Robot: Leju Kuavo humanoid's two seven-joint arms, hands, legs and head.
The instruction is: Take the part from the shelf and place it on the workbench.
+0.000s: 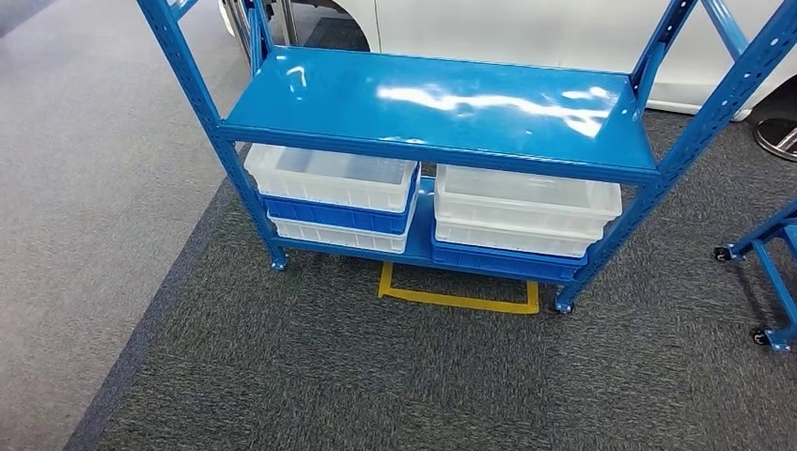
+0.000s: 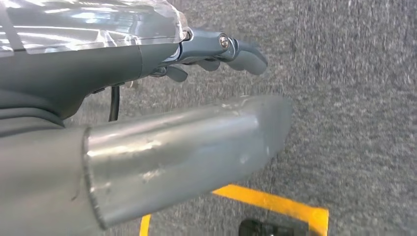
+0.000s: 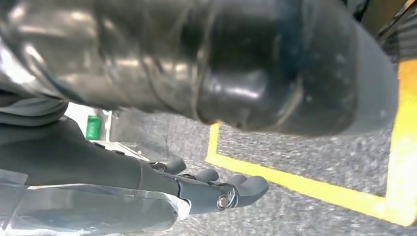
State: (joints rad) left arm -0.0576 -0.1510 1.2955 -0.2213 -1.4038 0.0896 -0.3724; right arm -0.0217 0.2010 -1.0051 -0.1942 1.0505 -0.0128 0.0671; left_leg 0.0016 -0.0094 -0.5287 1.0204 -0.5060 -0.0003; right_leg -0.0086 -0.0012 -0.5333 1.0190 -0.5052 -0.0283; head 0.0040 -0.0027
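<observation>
1. Nearest, the left robot hand point(image 2: 223, 51) is hanging over grey carpet point(image 2: 354, 98) in the left wrist view, its fingers lying loosely extended and apart, gripping nothing.
2. The right robot hand point(image 3: 216, 189) is hanging likewise in the right wrist view, fingers stretched out side by side with nothing between them, above carpet crossed by yellow floor tape point(image 3: 295, 184).
3. In the head view, dark grey carpet point(image 1: 395, 376) is filling the foreground, with a paler floor strip point(image 1: 75, 188) running along the left.
4. A yellow tape outline point(image 1: 459, 299) is lying on the carpet just in front of the shelf's lower edge.
5. The blue metal shelf point(image 1: 442, 155) is standing beyond it on small casters; its glossy upper board point(image 1: 432, 103) is reflecting light.
6. Beneath that board, stacked bins are sitting on the bottom level: a blue bin point(image 1: 334, 214) between two white bins on the left, and white bins point(image 1: 526, 199) over another blue bin point(image 1: 507, 261) on the right.
7. I cannot tell where the part is; the bins' insides are looking pale and bare from this angle.
8. A second blue frame point(image 1: 773, 272) is standing to the right.
9. Farthest back, a white car body point(image 1: 526, 28) is showing behind the shelf.
</observation>
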